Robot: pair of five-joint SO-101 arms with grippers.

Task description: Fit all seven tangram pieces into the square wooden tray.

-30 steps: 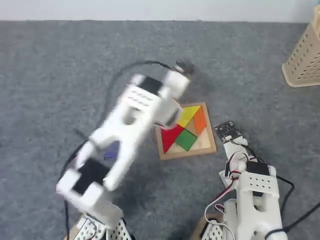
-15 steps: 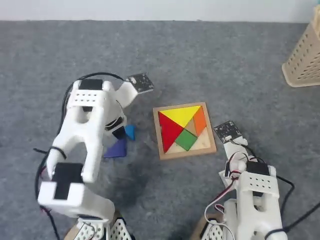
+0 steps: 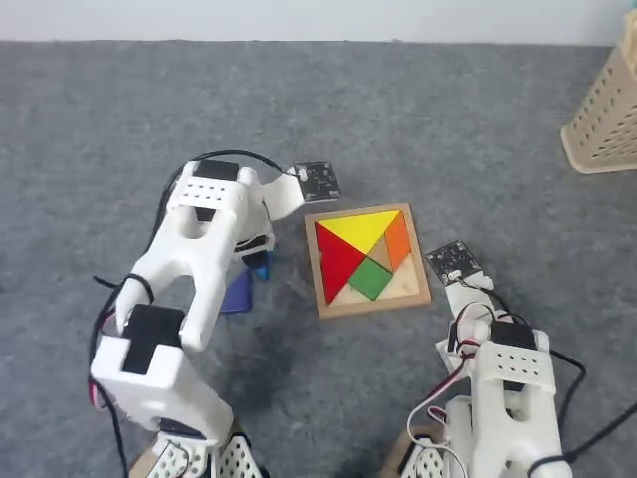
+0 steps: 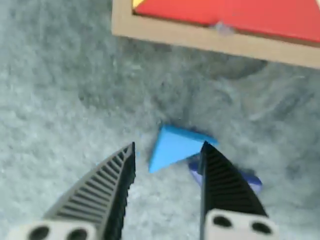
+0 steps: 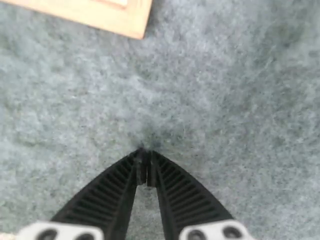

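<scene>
The square wooden tray (image 3: 422, 290) lies mid-table holding a yellow triangle (image 3: 360, 230), a red triangle (image 3: 335, 263), an orange piece (image 3: 399, 242) and a green square (image 3: 370, 278). Its edge (image 4: 200, 40) also crosses the left wrist view. Left of the tray, a light blue triangle (image 4: 175, 145) lies on the carpet, partly over a dark blue piece (image 4: 248, 180). My left gripper (image 4: 167, 148) hangs open just above the light blue triangle, one finger on each side. In the high view the light blue triangle (image 3: 261, 265) and dark blue piece (image 3: 237, 293) peek from under the left arm. My right gripper (image 5: 144, 152) is shut, empty, near the tray's corner (image 5: 135, 25).
Grey carpet covers the table. A perforated beige container (image 3: 609, 105) stands at the far right edge. The right arm's base (image 3: 498, 398) sits at the front right, below the tray.
The left arm swung away from over the tray to the left, then settled over the blue pieces. The right arm has not moved.
</scene>
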